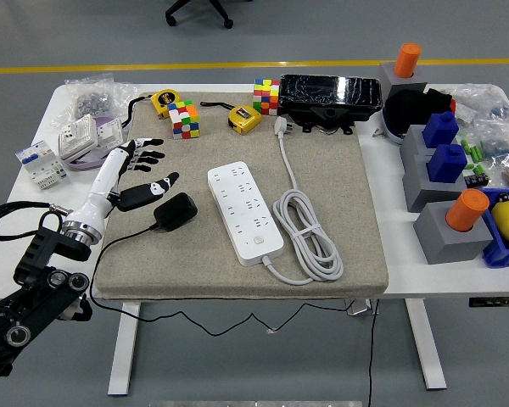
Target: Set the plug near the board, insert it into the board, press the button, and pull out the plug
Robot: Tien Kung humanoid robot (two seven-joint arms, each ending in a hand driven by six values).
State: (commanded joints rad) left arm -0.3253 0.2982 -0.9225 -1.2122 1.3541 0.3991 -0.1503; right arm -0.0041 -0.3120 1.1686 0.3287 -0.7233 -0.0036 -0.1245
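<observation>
A black plug adapter (176, 211) lies on the grey mat (356, 186), its black cord trailing off the mat's left front. The white power board (244, 211) lies at the mat's middle, with a round button near its front end (258, 241) and its white cable coiled to the right (308, 232). My left hand (144, 173) hovers just left of the plug, fingers spread, thumb pointing right past its back side, holding nothing. The right arm is out of view.
Rubik's cubes (184, 118) (265, 96), yellow tape measures (243, 118) and a black wrapped box (329, 93) sit along the mat's back. Small boxes and bags (76, 136) lie at the table's left. Grey blocks with blue and orange pieces (445, 170) stand at the right.
</observation>
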